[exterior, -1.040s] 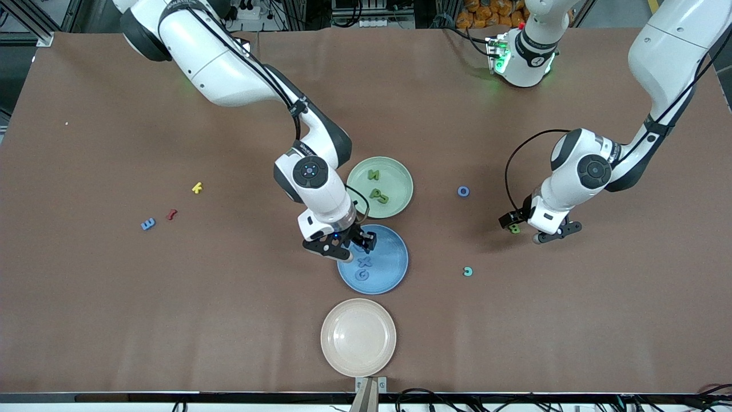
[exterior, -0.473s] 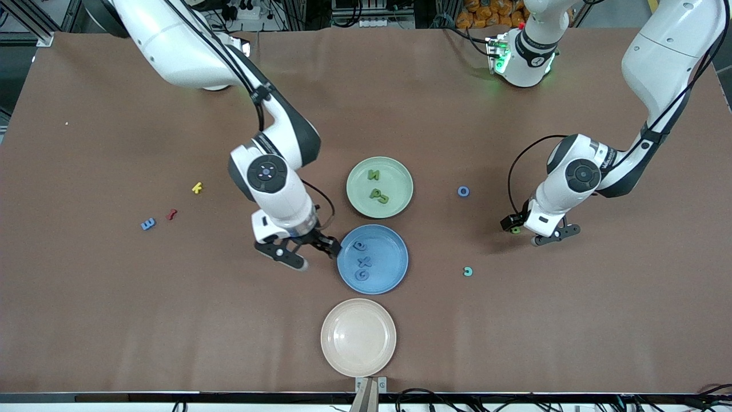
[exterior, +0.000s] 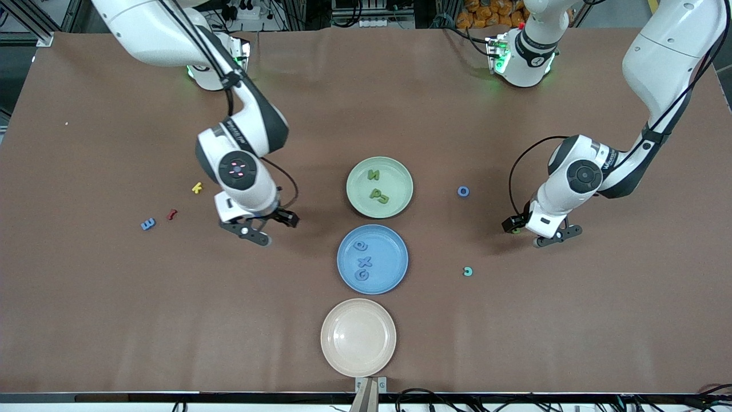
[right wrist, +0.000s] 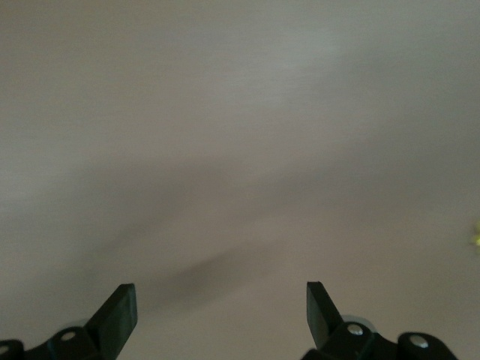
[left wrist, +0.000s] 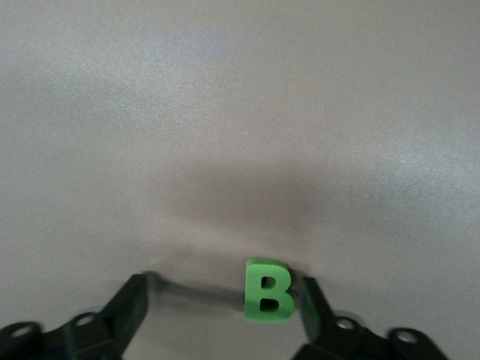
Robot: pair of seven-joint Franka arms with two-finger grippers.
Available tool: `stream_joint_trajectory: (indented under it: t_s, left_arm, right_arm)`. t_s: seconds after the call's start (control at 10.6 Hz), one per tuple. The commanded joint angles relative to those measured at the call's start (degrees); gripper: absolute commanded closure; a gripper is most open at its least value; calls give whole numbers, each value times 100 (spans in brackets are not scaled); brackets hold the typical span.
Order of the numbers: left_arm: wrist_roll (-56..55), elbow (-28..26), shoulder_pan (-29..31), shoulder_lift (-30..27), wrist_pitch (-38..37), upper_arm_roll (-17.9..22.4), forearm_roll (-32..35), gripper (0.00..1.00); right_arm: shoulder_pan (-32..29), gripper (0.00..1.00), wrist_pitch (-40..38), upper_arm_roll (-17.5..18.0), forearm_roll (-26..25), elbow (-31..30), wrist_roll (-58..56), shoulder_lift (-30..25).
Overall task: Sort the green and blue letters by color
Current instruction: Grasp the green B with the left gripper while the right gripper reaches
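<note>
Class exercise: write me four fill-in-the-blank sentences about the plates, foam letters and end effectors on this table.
1. The round blue plate holds ____ blue foam letters.
2. The round green plate holds ____ green foam letters.
3. The green foam letter B lies between the open fingers of the ____ end effector.
4. The round cream plate holds ____ letters.

Answers: three; three; left; no

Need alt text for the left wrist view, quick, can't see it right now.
A green letter B lies on the brown table between the open fingers of the left hand, close beside one finger. Nothing else shows.
</note>
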Motion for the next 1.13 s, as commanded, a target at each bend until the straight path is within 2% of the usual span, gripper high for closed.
stream_joint_trajectory:
  t_s: [0.0, 0.19, 0.28, 0.47, 0.66, 0.85, 0.95, 1.04]
  left_arm:
    - [-705, 126, -134, 54, 25, 39, 221, 100]
    - [-1005, 162, -249, 98, 34, 48, 274, 100]
    - [-1015, 170, -240, 99, 34, 48, 335, 100]
    - [-1058, 170, -232, 64, 25, 39, 344, 100]
    - [-1173, 162, -240, 2, 25, 30, 353, 100]
    - [-1322, 153, -354, -138, -1, -40, 353, 100]
    - [-1479, 127, -468, -252, -27, -75, 353, 100]
    - [-1646, 118, -582, -323, -54, -136, 353, 100]
  right_arm:
    - [-1225, 0, 200, 305, -58, -1424, -1042, -996]
    - [-1930, 0, 471, 367, 3, -1942, -2420, -1382]
    - [-2255, 0, 812, 375, 3, -2319, -2756, -1593]
    - [-2827, 0, 895, 367, 3, -2577, -3538, -1770]
    - [-3389, 0, 930, 340, 3, -2630, -4144, -1806]
    - [-3838, 0, 1271, 235, 3, -2682, -5322, -1719]
    - [-3884, 11, 1534, 122, 3, -2700, -5370, -1587]
    - [-3936, 11, 1719, -1, 21, -2692, -5362, -1421]
